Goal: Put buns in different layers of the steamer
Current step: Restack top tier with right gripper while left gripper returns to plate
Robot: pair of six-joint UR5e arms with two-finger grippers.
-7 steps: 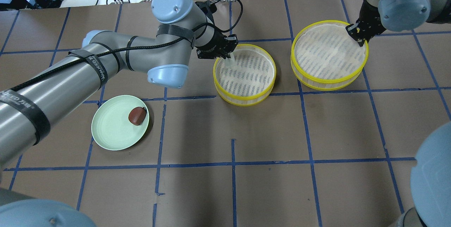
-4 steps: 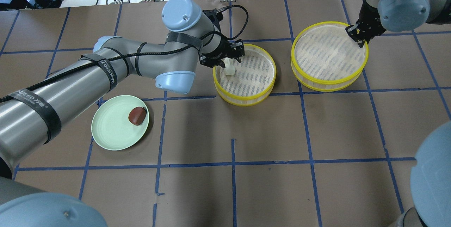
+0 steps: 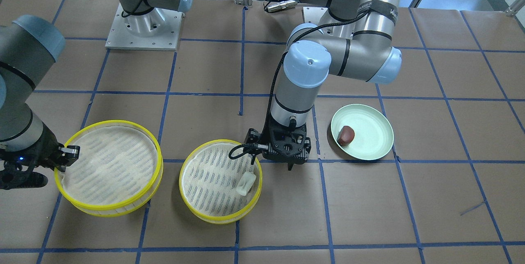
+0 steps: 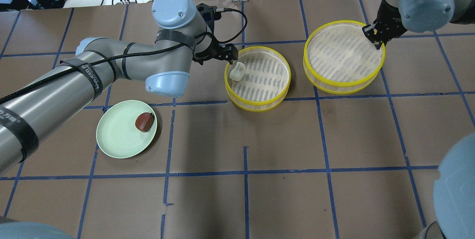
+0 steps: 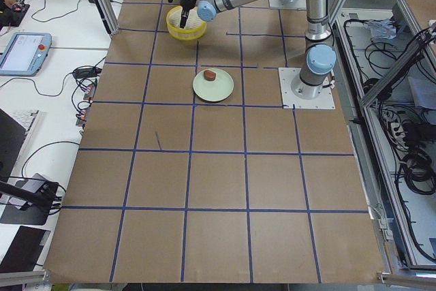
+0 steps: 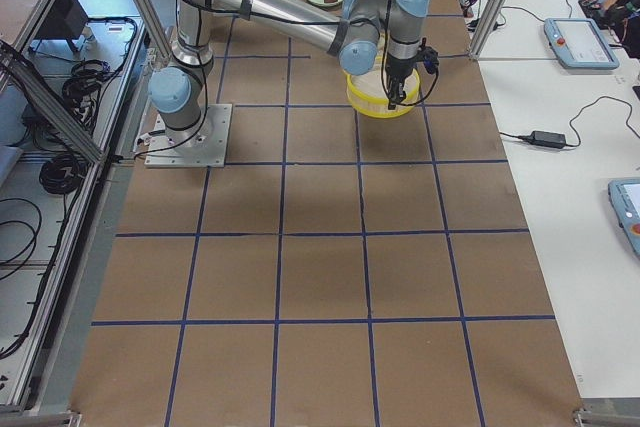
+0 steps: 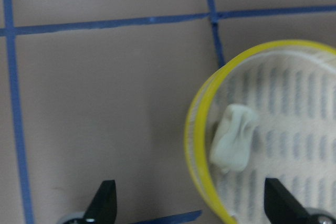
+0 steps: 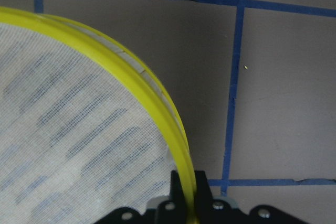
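Observation:
The white bun [image 4: 236,71] lies inside the left steamer tray [image 4: 259,105], against its left wall. It also shows in the front view [image 3: 246,183] and the left wrist view [image 7: 234,142]. My left gripper [image 4: 228,56] is open and empty, hovering just outside that tray's left rim [image 7: 195,129]. The reddish-brown bun [image 4: 144,121] sits on the pale green plate [image 4: 115,135]. My right gripper [image 4: 374,35] is shut on the far right rim [image 8: 157,114] of the second steamer tray [image 4: 343,87], which has no bun in it. The two trays are side by side, not stacked.
The table is brown paper with a grid of blue tape lines. Cables and a metal post lie along the far edge. The right arm's base joints fill the overhead view's lower right corner. The left arm's forearm stretches over the table's left side, above and behind the plate.
My left gripper has let go of the white bun, which now lies in the tray, and has pulled back to the left, outside the rim. The right tray has shifted slightly left.

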